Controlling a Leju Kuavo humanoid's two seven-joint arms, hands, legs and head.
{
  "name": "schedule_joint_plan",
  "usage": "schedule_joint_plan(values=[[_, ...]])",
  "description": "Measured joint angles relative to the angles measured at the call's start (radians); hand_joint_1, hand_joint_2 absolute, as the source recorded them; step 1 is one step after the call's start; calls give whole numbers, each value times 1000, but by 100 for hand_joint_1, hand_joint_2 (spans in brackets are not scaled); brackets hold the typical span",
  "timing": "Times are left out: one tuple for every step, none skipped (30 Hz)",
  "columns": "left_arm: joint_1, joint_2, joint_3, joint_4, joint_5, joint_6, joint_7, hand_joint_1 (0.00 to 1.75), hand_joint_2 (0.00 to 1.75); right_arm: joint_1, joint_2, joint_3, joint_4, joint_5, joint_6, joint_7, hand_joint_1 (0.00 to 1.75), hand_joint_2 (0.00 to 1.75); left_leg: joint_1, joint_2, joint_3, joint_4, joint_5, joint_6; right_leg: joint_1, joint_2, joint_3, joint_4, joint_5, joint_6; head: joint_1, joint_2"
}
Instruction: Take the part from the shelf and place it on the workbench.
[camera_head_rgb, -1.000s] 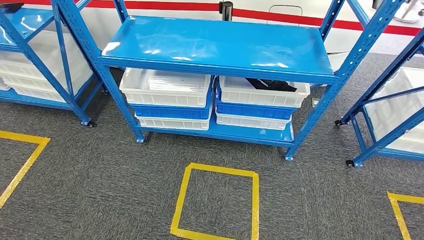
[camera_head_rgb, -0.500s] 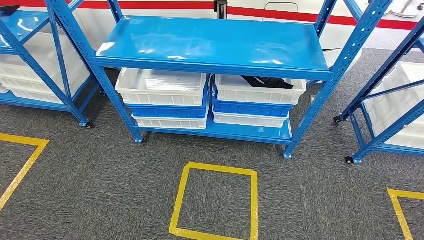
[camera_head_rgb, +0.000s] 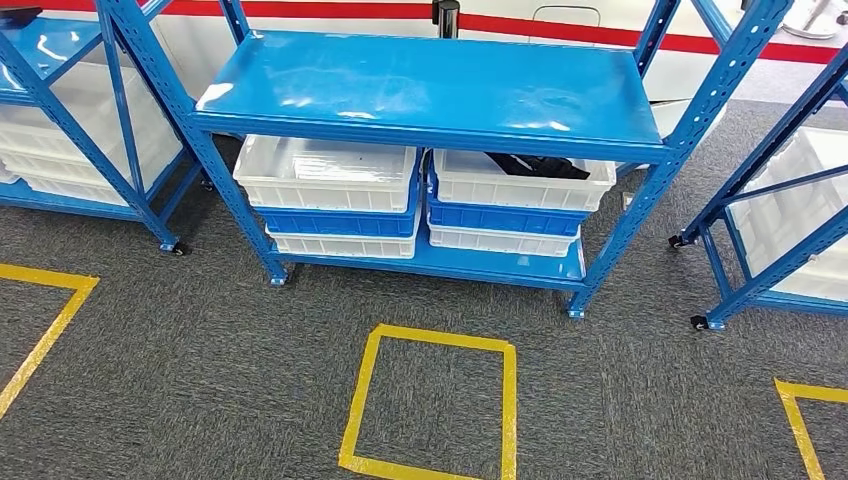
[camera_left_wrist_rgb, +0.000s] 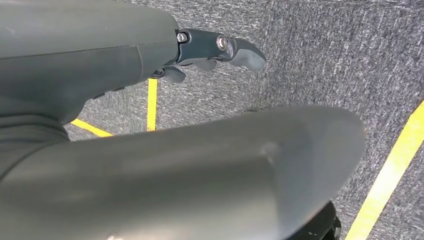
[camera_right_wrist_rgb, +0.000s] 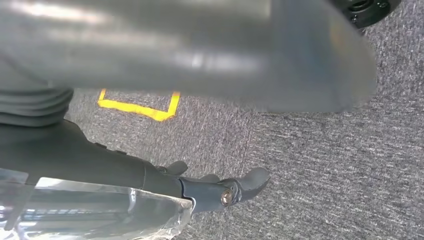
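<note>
Dark part (camera_head_rgb: 538, 165) lying lengthwise across the upper right white bin (camera_head_rgb: 524, 182) on the shelf's (camera_head_rgb: 430, 85) lower tier, ahead and rightward, likely nearer the right hand (camera_right_wrist_rgb: 150, 175) than the left hand (camera_left_wrist_rgb: 165, 55), both hanging over carpet, fingers loosely apart, holding nothing.

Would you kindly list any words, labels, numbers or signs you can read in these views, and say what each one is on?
No readable text in any view.
Blue metal shelf rack: no label or number visible.
White plastic bins and blue plastic bins: plain, no visible markings.
Yellow tape square on the grey carpet: an unlettered floor marking.
Red stripe on the white wall: no lettering.
</note>
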Motion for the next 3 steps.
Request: schedule_joint_plan(values=[[1, 1, -4, 0, 1, 0, 0, 0, 0, 0, 0, 1, -1, 0, 1, 0, 0, 0, -1, 0, 0, 0, 0, 0, 0, 0, 0, 0, 0, 0, 0, 0], [1, 1, -6, 0, 2, 0, 0, 0, 0, 0, 0, 2, -2, 0, 1, 0, 0, 0, -1, 0, 0, 0, 0, 0, -1, 0, 1, -1, 0, 0, 0, 0], [1, 2, -7, 0, 2, 0, 0, 0, 0, 0, -1, 2, -3, 0, 2, 0, 0, 0, -1, 0, 0, 0, 0, 0, -1, 0, 2, -1, 0, 0, 0, 0]])
